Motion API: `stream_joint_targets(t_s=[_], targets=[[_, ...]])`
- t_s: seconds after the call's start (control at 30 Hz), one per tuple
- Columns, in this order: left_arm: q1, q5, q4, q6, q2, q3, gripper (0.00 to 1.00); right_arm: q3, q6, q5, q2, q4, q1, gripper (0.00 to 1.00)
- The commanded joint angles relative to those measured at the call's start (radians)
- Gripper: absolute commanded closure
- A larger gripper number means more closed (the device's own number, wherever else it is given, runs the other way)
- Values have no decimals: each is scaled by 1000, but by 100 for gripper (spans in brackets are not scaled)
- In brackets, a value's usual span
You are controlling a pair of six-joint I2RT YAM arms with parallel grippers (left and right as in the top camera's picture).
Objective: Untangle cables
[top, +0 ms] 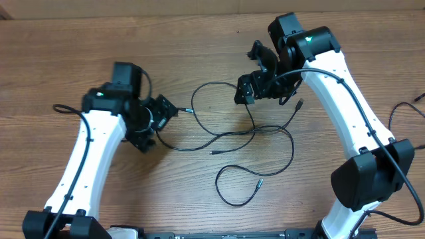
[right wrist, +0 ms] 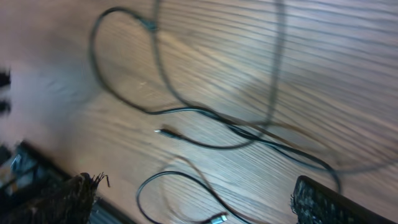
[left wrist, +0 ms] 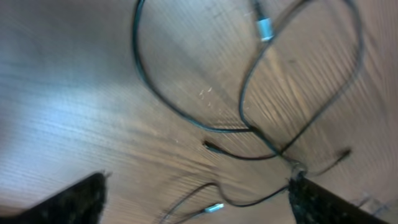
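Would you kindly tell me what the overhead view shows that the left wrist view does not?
Only overhead: the whole left gripper and the right gripper, both open, plus the full spread of the cables. Both: the pale metal tip of a plug, and loose cables crossing on the wooden table.

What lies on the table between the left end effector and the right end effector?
Between the left end effector and the right end effector lie only the cables, loose crossing loops on the wooden table; the overhead view shows it.
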Motion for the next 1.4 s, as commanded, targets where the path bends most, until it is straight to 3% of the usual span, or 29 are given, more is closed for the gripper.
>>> stream_joint_targets(t_s=[0.0, 0.2, 0.3, 0.4, 0.53, 0.8, 0.97, 1.17, 1.33, 1.37], targets=[[-108, -68, 26, -455, 1, -68, 10, 3, 120, 111, -5, -10, -42, 0], [-280, -70, 316, -888, 6, -208, 13, 3, 135, 111, -5, -24, -70, 0], [-359, -149, 498, -1069, 25, -264, 18, 3, 135, 111, -5, -24, -70, 0], [-410, -232, 681, -1068, 56, -291, 35, 3, 135, 111, -5, -24, -70, 0], [-444, -228, 793, -1068, 124, -294, 41, 3, 135, 110, -5, -24, -70, 0], [-449, -161, 775, -1066, 279, -294, 44, 3, 136, 110, -5, -36, -70, 0], [-449, -145, 751, -1066, 319, -294, 53, 3, 136, 110, -5, -39, -70, 0], [-449, -220, 681, -1057, 330, -294, 72, 3, 136, 109, -5, -40, -70, 0], [-449, -280, 680, -937, 330, -294, 95, 3, 136, 109, -5, -43, -70, 0], [-448, -288, 680, -913, 330, -294, 96, 3, 136, 109, -5, -43, -70, 0]])
